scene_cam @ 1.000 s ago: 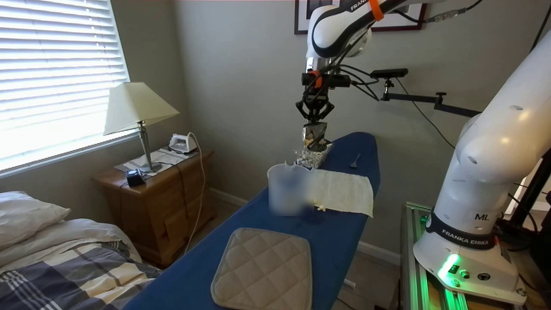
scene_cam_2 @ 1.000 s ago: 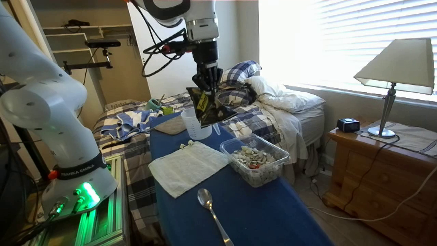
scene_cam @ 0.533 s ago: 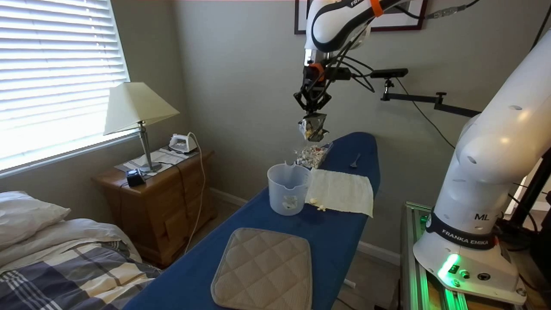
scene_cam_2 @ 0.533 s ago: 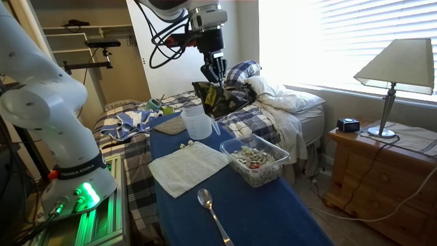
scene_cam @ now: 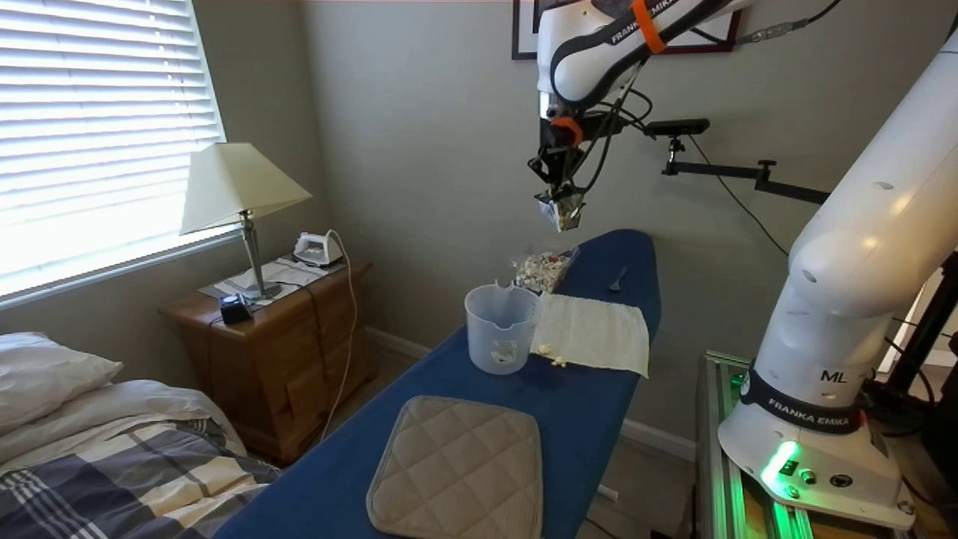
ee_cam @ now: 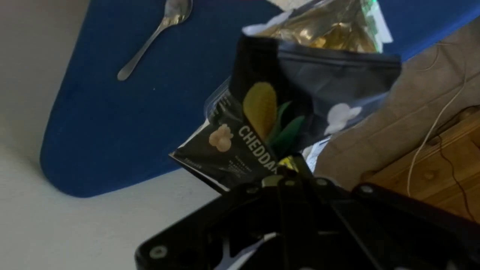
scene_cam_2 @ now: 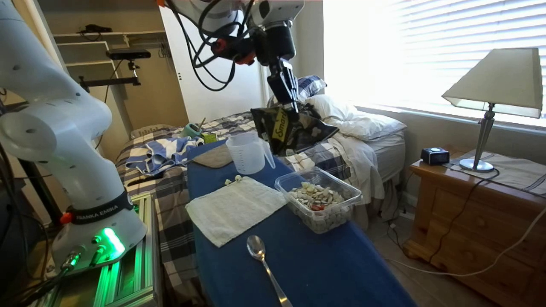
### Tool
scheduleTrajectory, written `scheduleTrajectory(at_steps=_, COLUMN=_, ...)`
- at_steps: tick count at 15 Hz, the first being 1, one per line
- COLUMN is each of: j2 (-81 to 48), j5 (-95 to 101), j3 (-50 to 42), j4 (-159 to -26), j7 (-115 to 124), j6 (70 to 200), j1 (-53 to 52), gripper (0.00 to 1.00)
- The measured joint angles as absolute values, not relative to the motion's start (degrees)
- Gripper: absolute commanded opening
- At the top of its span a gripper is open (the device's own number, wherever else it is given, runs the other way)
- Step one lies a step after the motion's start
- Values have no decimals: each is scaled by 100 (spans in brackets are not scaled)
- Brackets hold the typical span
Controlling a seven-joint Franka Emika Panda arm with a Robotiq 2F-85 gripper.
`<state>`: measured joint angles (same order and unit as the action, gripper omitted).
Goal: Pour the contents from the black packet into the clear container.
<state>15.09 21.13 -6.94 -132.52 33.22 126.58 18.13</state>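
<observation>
Gripper (scene_cam_2: 295, 107) tips are pinched together on the black packet (scene_cam_2: 288, 132), which is held by its printed body, away from the unsealed, foil-lined mouth, apparently so that contents can be let out unhindered. The clear container (scene_cam: 500, 329) is stood upright on the ironing board (scene_cam: 580, 419), just beside the white cloth (scene_cam: 591, 333), its wide rim presumably turned up to receive the pour. In both exterior views the packet is suspended higher and roughly above the container, so a tilt over the rim seems needed for any pour.
</observation>
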Motion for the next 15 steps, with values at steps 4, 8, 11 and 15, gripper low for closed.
scheduleTrajectory(at_steps=4, j2=1186, j5=2891, j3=-766, j4=-13262, j7=3443, j6=13589, j1=2002, gripper=0)
scheduleTrajectory(at_steps=8, j2=856, j5=3406, j3=-842, j4=-13278, j7=3749, j6=14455, j1=2057, gripper=0)
scheduleTrajectory(at_steps=11, j2=687, j5=3847, j3=-897, j4=-13297, j7=3946, j6=14948, j1=2057, gripper=0)
scheduleTrajectory(at_steps=15, j2=575, j5=4650, j3=-1038, j4=-13325, j7=4197, j6=15565, j1=2060, gripper=0)
